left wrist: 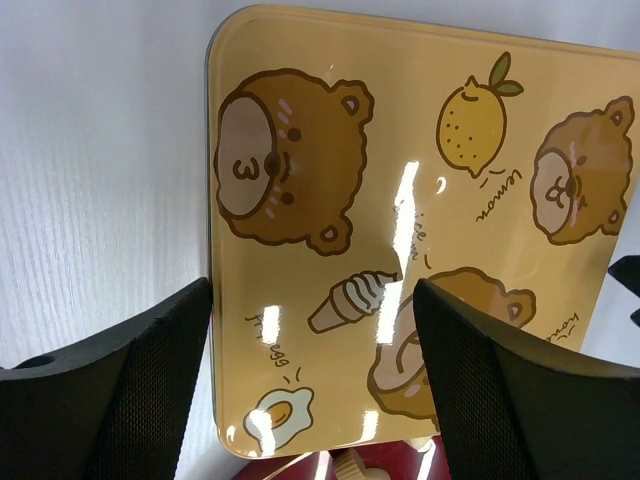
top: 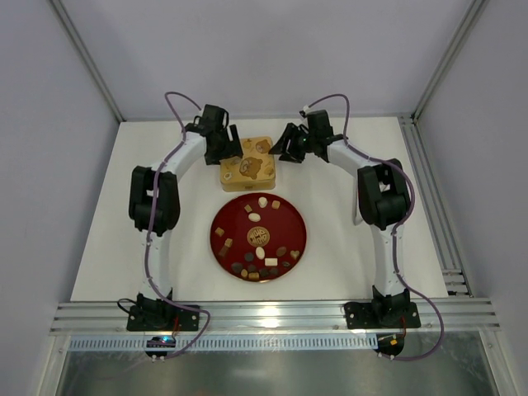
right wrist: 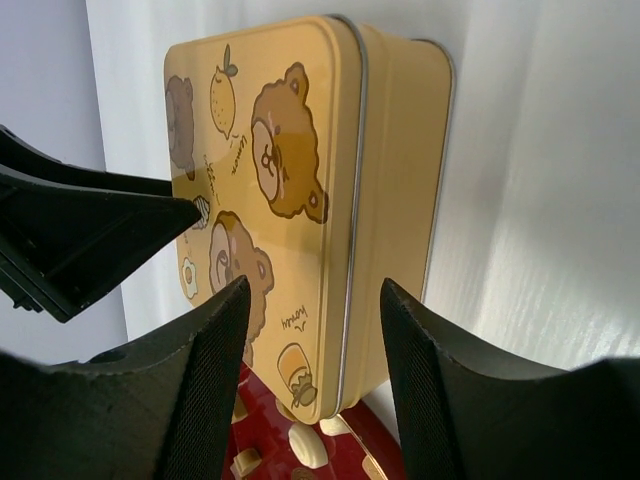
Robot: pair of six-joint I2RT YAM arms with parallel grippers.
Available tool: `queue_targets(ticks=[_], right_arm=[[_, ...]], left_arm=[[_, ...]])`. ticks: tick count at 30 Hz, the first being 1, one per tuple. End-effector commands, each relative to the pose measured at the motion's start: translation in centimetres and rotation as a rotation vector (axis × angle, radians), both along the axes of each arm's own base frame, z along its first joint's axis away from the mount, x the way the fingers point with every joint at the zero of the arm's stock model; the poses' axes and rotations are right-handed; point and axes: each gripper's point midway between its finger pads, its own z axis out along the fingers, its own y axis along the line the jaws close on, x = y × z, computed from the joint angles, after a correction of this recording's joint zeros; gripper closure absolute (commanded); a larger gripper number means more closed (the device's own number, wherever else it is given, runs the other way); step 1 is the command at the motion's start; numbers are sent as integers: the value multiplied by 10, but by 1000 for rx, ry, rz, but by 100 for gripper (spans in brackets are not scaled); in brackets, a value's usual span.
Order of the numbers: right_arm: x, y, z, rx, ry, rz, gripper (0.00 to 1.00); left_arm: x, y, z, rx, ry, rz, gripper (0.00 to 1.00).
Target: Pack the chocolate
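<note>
The left end effector (left wrist: 312,300) fills the bottom of its own wrist view, its black fingers (left wrist: 130,390) spread wide apart above the glossy lid of a gold tin (left wrist: 400,150) printed with bears, a lemon and an ice cream. Whether they touch the lid I cannot tell. The right end effector (right wrist: 315,290) also stands with its fingers (right wrist: 205,370) apart. The tin's lid seam and side wall show through the gap, and nothing is clamped.

From overhead, the closed tin sits on the white counter (top: 346,247) at 12 o'clock from a red round plate (top: 287,224). The left end effector is at the tin's 10 o'clock and the right one at its 2 o'clock. The chocolate (top: 262,201) all lies on the plate. A few cream and tan pieces sit toward 12 o'clock, and an arc of dark, tan and white pieces follows the rim from 8 round to 4 o'clock.
</note>
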Motion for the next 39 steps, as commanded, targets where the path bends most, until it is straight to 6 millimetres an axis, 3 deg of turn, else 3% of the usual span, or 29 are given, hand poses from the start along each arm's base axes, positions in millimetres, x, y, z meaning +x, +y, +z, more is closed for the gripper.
queue_targets(ticks=[1, 24, 29, 31, 39], right_arm=[[3, 11, 14, -11, -59, 29, 43], [-17, 12, -17, -4, 4, 21, 50], [-19, 13, -18, 6, 7, 21, 64], [-20, 12, -18, 6, 8, 20, 65], [-23, 8, -25, -45, 27, 28, 59]], left_arm=[[5, -3, 6, 26, -16, -20, 20], [-5, -7, -14, 189, 74, -77, 19], [-7, -11, -11, 200, 69, -85, 19], [-8, -10, -11, 201, 75, -83, 18], [-24, 9, -49, 281, 221, -29, 19]])
